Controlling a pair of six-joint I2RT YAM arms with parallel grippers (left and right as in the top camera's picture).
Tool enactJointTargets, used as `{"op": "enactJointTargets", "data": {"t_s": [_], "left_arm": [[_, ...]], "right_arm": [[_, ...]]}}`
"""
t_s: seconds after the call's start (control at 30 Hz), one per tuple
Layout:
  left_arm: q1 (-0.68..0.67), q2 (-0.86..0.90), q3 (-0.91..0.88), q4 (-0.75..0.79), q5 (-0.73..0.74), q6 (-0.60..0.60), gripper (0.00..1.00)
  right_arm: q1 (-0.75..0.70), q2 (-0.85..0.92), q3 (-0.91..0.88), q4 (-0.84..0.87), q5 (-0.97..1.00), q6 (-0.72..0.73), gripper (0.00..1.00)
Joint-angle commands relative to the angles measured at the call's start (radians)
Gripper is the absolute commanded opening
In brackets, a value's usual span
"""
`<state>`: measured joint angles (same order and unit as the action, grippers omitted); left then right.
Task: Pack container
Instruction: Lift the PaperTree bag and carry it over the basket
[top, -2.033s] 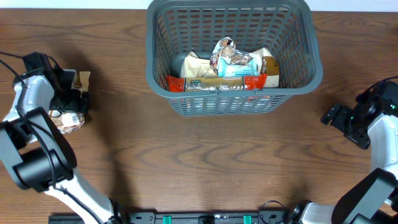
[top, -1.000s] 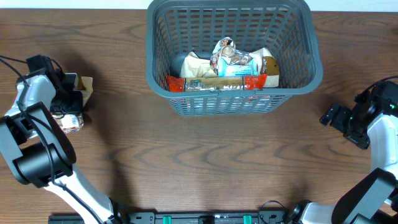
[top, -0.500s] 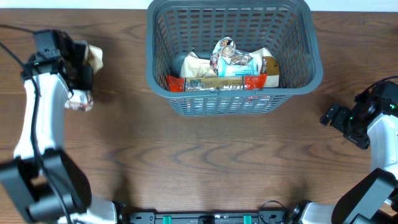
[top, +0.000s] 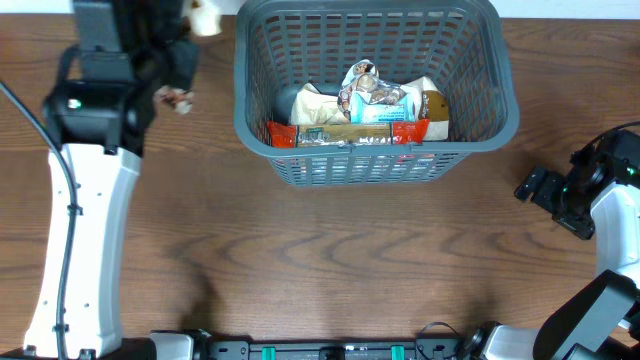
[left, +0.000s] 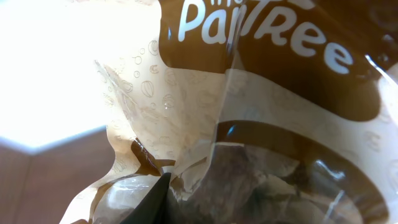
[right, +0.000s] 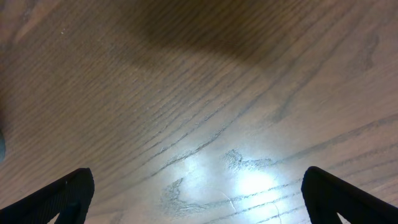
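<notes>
From overhead, the container (top: 360, 165), a dark grey lattice basket, stands at the far middle of the table (top: 330, 270). Several snack packets (top: 375, 100) already lie heaped along its near wall. The left arm is raised at the far left, and its pincer (top: 180, 40) carries a pale snack packet (top: 207, 17) just beside the basket's left rim. The packet appears to be held high so that it will clear the rim before it is let go. The right pincer (top: 535, 187) is parked near the right edge of the table, well apart from the basket and out of the other arm's way.

In the left wrist view, the brown and cream snack packet (left: 261, 124) fills almost the whole picture. White lettering shows at the top and a clear window lower down. The packet hides the fingertips, but because it hangs free of the table I judge the left pincer closed on it.

In the right wrist view, the two dark fingers (right: 68, 196) sit at the lower corners. They are spread wide with only bare wood between them, so this pincer is open and holds nothing.
</notes>
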<state>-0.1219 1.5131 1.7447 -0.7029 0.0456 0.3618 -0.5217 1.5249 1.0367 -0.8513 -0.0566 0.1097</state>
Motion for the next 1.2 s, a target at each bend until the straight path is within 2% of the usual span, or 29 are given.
{"op": "enactJointTargets", "data": {"t_s": [0.0, 0.1, 0.27, 0.43, 0.67, 0.83, 1.17], "left_arm": [[-0.093, -0.010, 0.064, -0.002, -0.005, 0.109, 0.11], [-0.177, -0.010, 0.087, 0.010, -0.005, 0.209, 0.10], [-0.266, 0.006, 0.099, 0.082, -0.005, 0.273, 0.10], [-0.311, 0.082, 0.180, 0.088, -0.004, 0.278, 0.06], [-0.367, 0.254, 0.330, 0.087, -0.004, 0.285, 0.06], [-0.396, 0.348, 0.363, 0.087, -0.004, 0.285, 0.06], [-0.412, 0.427, 0.362, -0.074, 0.056, 0.297, 0.06]], "right_arm": [[0.005, -0.005, -0.002, 0.000, -0.008, -0.013, 0.99], [0.005, -0.005, -0.002, 0.000, -0.012, -0.013, 0.99], [0.005, -0.005, -0.002, 0.006, -0.024, -0.013, 0.99], [0.005, -0.005, -0.002, 0.006, -0.024, -0.013, 0.99], [0.005, -0.005, -0.002, 0.005, -0.024, -0.012, 0.99], [0.005, -0.005, -0.002, 0.003, -0.024, -0.010, 0.99], [0.005, -0.005, -0.002, 0.005, -0.024, -0.010, 0.99]]}}
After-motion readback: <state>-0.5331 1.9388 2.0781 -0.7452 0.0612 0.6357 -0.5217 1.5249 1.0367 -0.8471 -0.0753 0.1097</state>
